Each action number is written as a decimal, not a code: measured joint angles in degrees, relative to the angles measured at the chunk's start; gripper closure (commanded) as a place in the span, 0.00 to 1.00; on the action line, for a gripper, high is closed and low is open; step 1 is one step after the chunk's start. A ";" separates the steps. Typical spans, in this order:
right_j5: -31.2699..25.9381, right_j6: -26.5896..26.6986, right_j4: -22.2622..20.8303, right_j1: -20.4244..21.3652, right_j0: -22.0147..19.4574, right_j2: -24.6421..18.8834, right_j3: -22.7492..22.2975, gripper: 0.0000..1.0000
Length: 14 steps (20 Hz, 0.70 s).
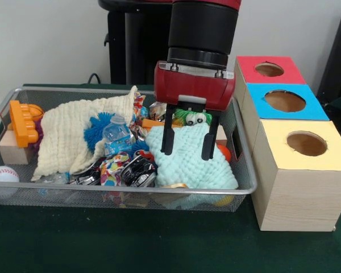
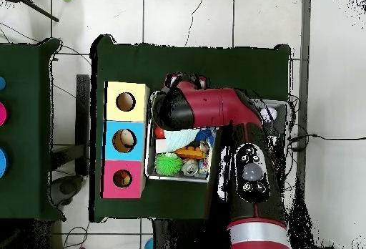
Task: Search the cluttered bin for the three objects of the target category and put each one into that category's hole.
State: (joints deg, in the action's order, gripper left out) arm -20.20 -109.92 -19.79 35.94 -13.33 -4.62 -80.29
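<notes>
The silver wire-mesh bin (image 1: 45, 196) is full of toys and cloths. My gripper (image 1: 188, 147) hangs above its right part, open, with both black fingers (image 1: 169, 136) spread over a mint green knitted cloth (image 1: 187, 165). Nothing sits between them. A green furry toy with googly eyes (image 1: 192, 118) shows just behind the fingers. The red-faced box with its round hole (image 1: 269, 69) stands farthest back in the row right of the bin. In the overhead view the arm (image 2: 207, 108) covers the gripper and most of the bin (image 2: 179, 178); the red box's hole (image 2: 122, 179) shows there.
A cream knitted cloth (image 1: 79, 136), blue spiky ball (image 1: 99, 129), small water bottle (image 1: 116, 136), toy cars (image 1: 139, 170), orange toy block (image 1: 23, 122), wooden block (image 1: 14, 149) and baseball (image 1: 1, 175) lie in the bin. The blue-faced box (image 1: 284, 100) adjoins the red one, and the yellow-faced box (image 1: 307, 143) the blue one.
</notes>
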 measured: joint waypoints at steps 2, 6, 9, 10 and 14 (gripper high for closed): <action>-0.96 0.00 0.00 -0.09 -0.02 -0.01 0.00 0.00; -2.24 0.00 0.00 -0.28 -0.19 0.00 -0.07 0.00; -2.36 0.00 -0.01 -0.60 -0.29 0.00 -0.23 0.00; -2.36 0.00 -0.02 -0.74 -0.29 -0.01 -0.30 0.00; -2.36 0.00 -0.06 -1.54 -0.30 -0.01 -0.51 0.00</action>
State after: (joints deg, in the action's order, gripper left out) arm -22.56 -109.92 -19.85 34.39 -13.63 -4.63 -80.80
